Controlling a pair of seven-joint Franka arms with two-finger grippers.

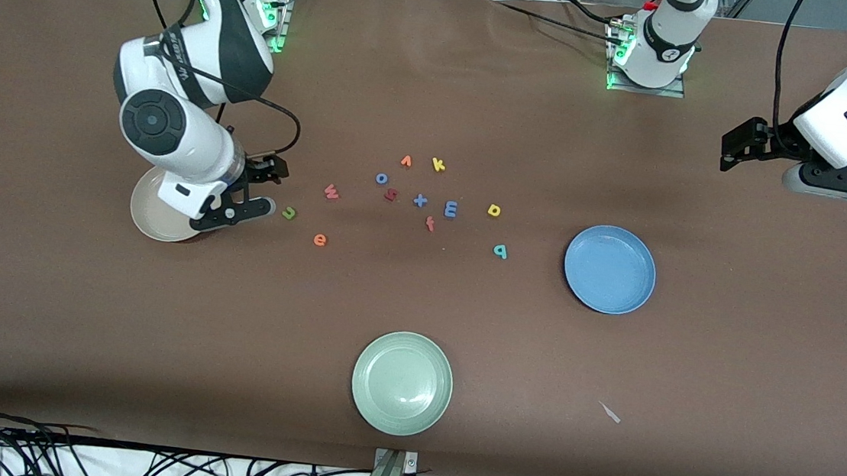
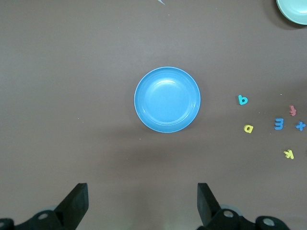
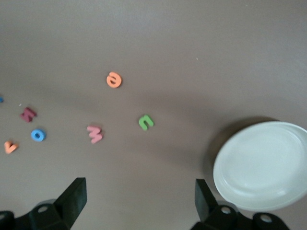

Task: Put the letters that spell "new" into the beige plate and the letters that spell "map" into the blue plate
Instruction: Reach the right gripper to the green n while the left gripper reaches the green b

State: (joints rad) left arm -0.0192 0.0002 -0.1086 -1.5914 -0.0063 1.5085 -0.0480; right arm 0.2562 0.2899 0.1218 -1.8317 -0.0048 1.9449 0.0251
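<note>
The green "n" [image 1: 288, 213] [image 3: 146, 122], pink "w" [image 1: 331, 191] [image 3: 94, 134] and orange "e" [image 1: 320, 240] [image 3: 113, 79] lie on the table beside the beige plate [image 1: 150, 210] [image 3: 264, 165]. My right gripper [image 1: 269, 188] [image 3: 139, 199] hangs open and empty between that plate and the "n". The blue "m" [image 1: 450, 209] [image 2: 279, 124], yellow "a" [image 1: 494, 210] [image 2: 248, 128] and teal "p" [image 1: 500, 251] [image 2: 242, 99] lie near the blue plate [image 1: 610, 270] [image 2: 167, 99]. My left gripper [image 1: 732, 146] [image 2: 142, 201] waits open over bare table at the left arm's end.
A pale green plate [image 1: 402, 383] sits nearest the front camera. Other loose letters cluster mid-table: orange "v" [image 1: 406, 161], yellow "k" [image 1: 438, 165], blue "o" [image 1: 381, 178], a blue plus [image 1: 420, 201] and a red "f" [image 1: 430, 224]. A small scrap [image 1: 610, 412] lies near the front edge.
</note>
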